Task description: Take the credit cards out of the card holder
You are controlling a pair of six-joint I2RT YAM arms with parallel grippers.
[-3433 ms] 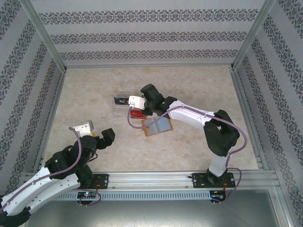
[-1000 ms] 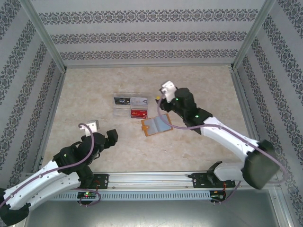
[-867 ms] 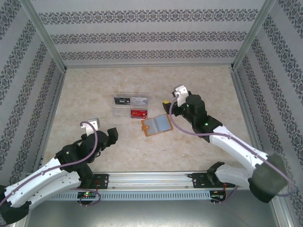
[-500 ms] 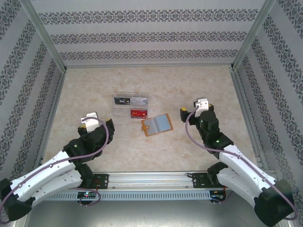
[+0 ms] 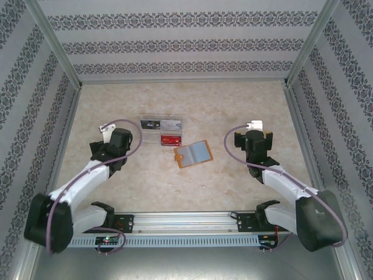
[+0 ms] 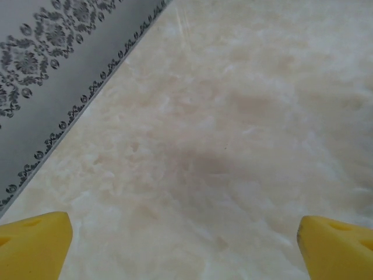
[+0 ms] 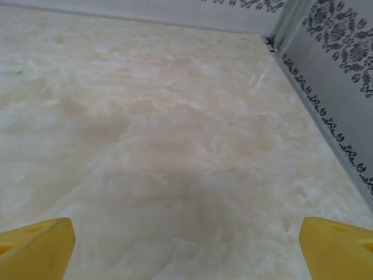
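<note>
The card holder lies open and flat mid-table, orange-tan outside with grey-blue pockets facing up. Several credit cards sit in a clear plastic rack on the table just beyond and left of it; one is red, one dark. My left gripper is left of the cards, open and empty. Its yellow fingertips stand far apart over bare table, and the gripper holds nothing. My right gripper is right of the holder and apart from it. That gripper is open too, with wide-spread yellow pads.
The marble-look table is walled by patterned panels with metal posts. The left wall runs close beside my left gripper. The right wall and a corner post stand ahead of my right gripper.
My right arm has drawn back from the card holder toward the right side, its jaws widening fully. My left arm has swung forward and up the left side. Holder and cards have not moved.
</note>
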